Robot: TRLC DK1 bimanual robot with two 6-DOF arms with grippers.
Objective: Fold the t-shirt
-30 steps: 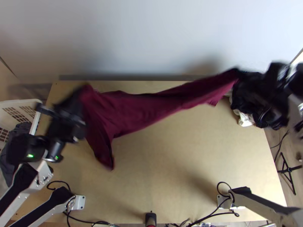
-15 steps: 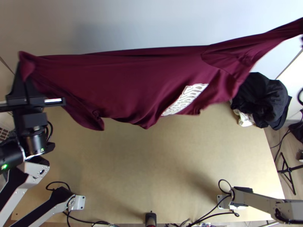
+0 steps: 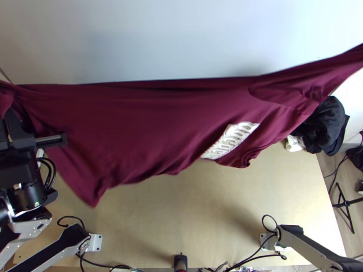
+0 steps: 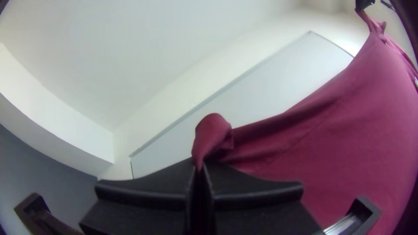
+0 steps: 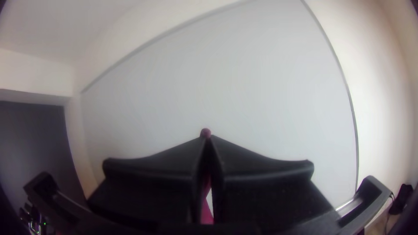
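Left wrist view: your left gripper [image 4: 200, 169] is pinching a bunched bit of the t-shirt [image 3: 136, 122] between closed black fingers, with a small tuft poking past the tips. You are probably gripping so near an end because that is leaving the rest of the cloth free to hang.

Moving right through the top view, the t-shirt is hanging in the air over the wooden table [image 3: 195, 217], unfolded and stretched wide. Its upper edge is running nearly taut, while the lower edge is sagging unevenly. You are likely holding the ends well apart to pull out creases before laying it down. Which hem or sleeve each end is, you cannot be sure from here.

Farther right, a white print [image 3: 231, 140] is slanting near the lower edge, suggesting that the shirt is hanging skewed; you may be needing to square it.

Beyond the cloth, a dark pile of clothes [image 3: 329, 122] is sitting at the table's far right corner, seemingly leaving you the middle for folding.

Last, in the right wrist view, your right gripper [image 5: 208, 141] is clamping the opposite end, a small knob of maroon showing at its tips.
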